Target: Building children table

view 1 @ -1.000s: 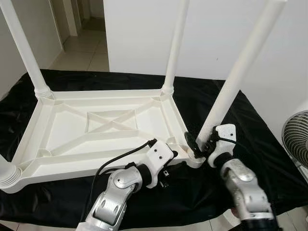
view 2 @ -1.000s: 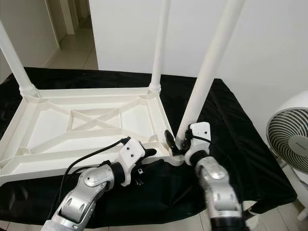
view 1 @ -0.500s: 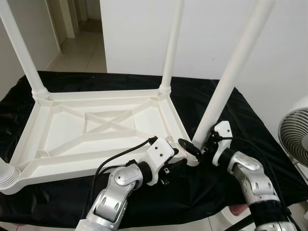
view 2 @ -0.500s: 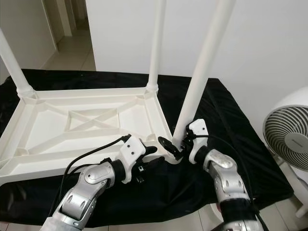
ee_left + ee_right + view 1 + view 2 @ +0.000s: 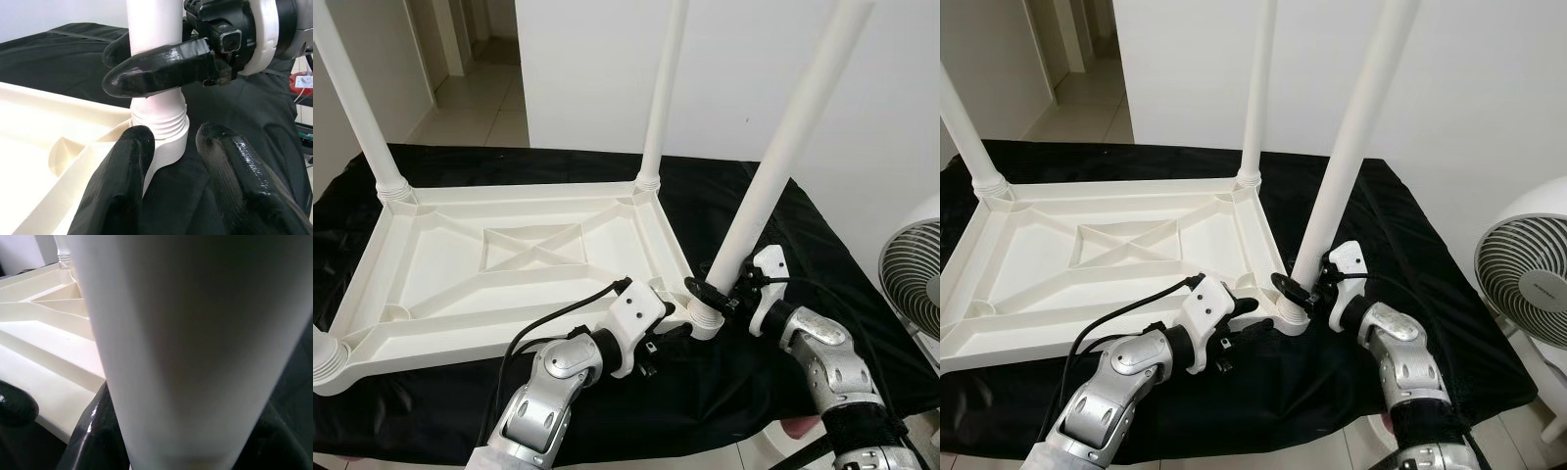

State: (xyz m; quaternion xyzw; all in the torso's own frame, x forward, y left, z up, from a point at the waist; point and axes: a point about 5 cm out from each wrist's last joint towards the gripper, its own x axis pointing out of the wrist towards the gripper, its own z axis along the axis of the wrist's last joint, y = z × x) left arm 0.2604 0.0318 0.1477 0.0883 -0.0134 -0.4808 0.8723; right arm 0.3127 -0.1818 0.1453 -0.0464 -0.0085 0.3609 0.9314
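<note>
Since half a second ago my right gripper [image 5: 713, 291] has slid a touch lower on the near-right white plastic table leg [image 5: 783, 162], and its fingers [image 5: 161, 66] are clenched around that leg just above the threaded collar; the leg leans a little to the right, so I cannot say whether it is fully seated. My left gripper [image 5: 188, 176] sits at the same corner with its fingers spread apart, one on each side of the socket, grasping nothing that I can see. The upturned white plastic children's table top [image 5: 509, 269] lies underside up on the surface draped in black cloth [image 5: 822, 245], its ribbed tray-like underside holding only moulded cross braces. Three other white legs stand in their sockets: far left [image 5: 357, 103], far right [image 5: 664, 93], and the near-left one [image 5: 325, 357], of which just the base shows at the frame edge. All leg tops are cut off. The right wrist camera gives me mostly a blurred white leg [image 5: 195, 347]. A white floor fan [image 5: 1528, 284] stands at right, partly cropped.
</note>
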